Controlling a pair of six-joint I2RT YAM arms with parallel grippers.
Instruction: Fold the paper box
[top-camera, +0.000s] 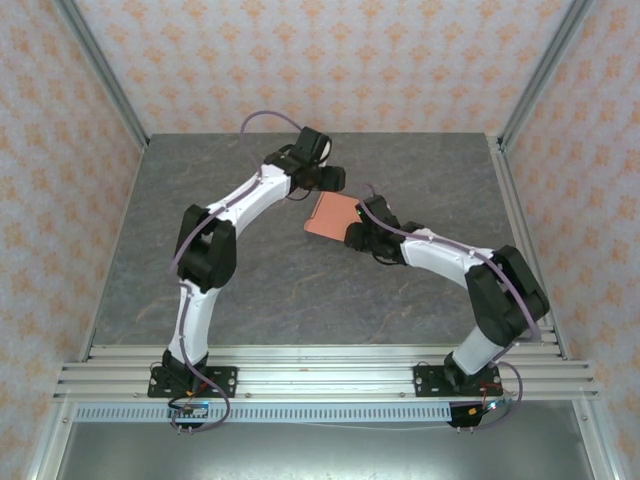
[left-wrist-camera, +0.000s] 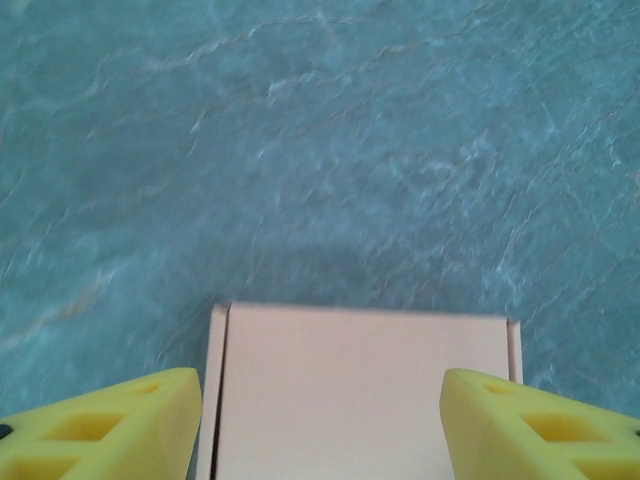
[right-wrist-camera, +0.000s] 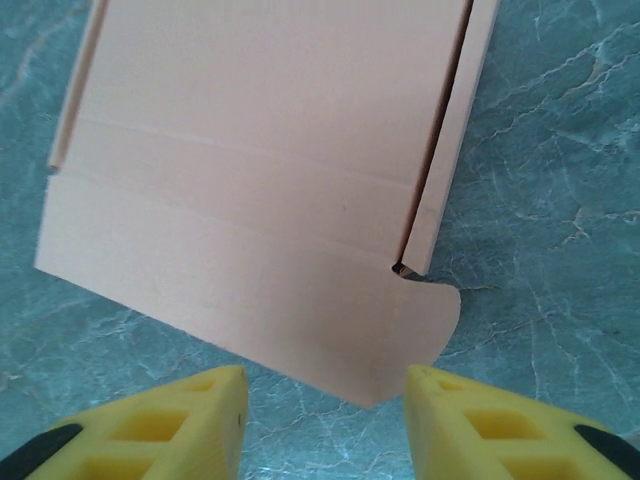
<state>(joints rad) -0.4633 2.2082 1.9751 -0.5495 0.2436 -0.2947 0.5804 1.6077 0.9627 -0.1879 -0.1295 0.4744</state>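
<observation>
The salmon-orange paper box (top-camera: 333, 215) lies near the middle of the grey table, its lid folded over. My left gripper (top-camera: 330, 180) hovers at its far edge, open; in the left wrist view the box top (left-wrist-camera: 365, 395) fills the wide gap between the yellow fingers (left-wrist-camera: 110, 430). My right gripper (top-camera: 357, 237) sits at the box's near right corner, open. In the right wrist view the box (right-wrist-camera: 270, 150) shows a long front flap with a rounded tab (right-wrist-camera: 425, 320) sticking out loose, just ahead of the yellow fingertips (right-wrist-camera: 470, 425), apart from them.
The grey marbled table (top-camera: 148, 252) spreads around the box. Metal frame posts (top-camera: 100, 70) and patterned walls border it. An aluminium rail (top-camera: 320, 375) carries both arm bases at the near edge.
</observation>
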